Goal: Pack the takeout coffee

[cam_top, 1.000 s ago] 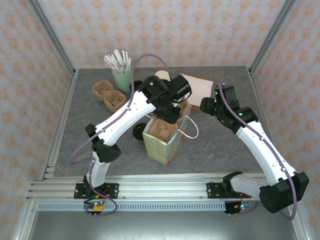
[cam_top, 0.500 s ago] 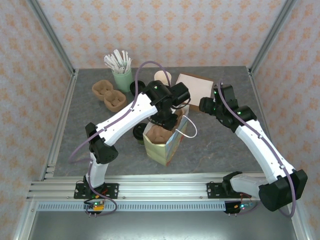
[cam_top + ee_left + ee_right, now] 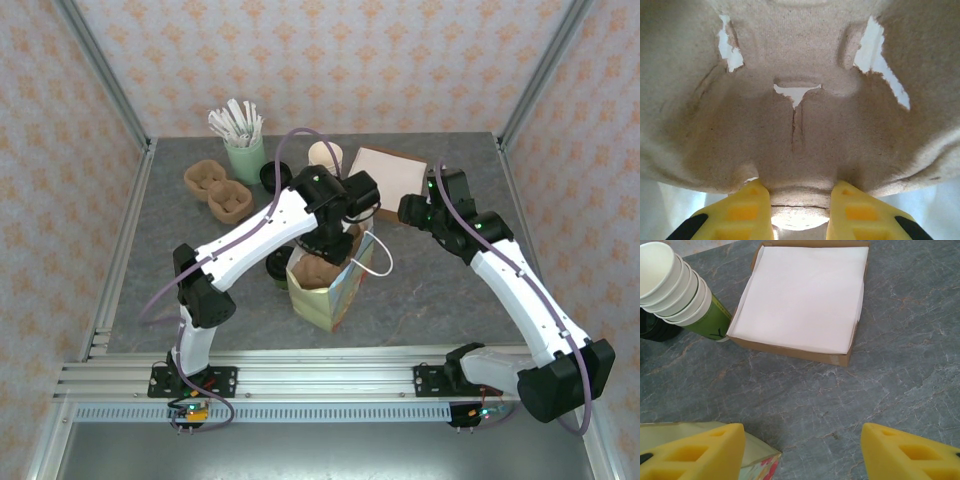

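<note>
The takeout coffee (image 3: 277, 266) stands on the table left of the paper bag (image 3: 335, 295), and its black lid is partly hidden under my left arm. My left gripper (image 3: 335, 238) hangs over the bag's open mouth. It is shut on the rim of a brown pulp cup carrier (image 3: 800, 100), with the yellow fingertips (image 3: 752, 200) pinching the edge. The carrier (image 3: 318, 268) sits partly down inside the bag. Behind the bag's right corner, my right gripper (image 3: 410, 212) hovers open over bare table (image 3: 802, 440), holding nothing.
A box of white napkins (image 3: 800, 295) lies at the back, with a stack of cream cups (image 3: 670, 280) beside it. A mint tumbler of white sticks (image 3: 243, 150) and more pulp carriers (image 3: 218, 190) sit at the back left. The bag's corner (image 3: 740, 455) lies by my right gripper's left finger.
My left gripper has moved slightly left and lower, taking the pulp carrier deeper into the bag. The right arm has stayed still.
</note>
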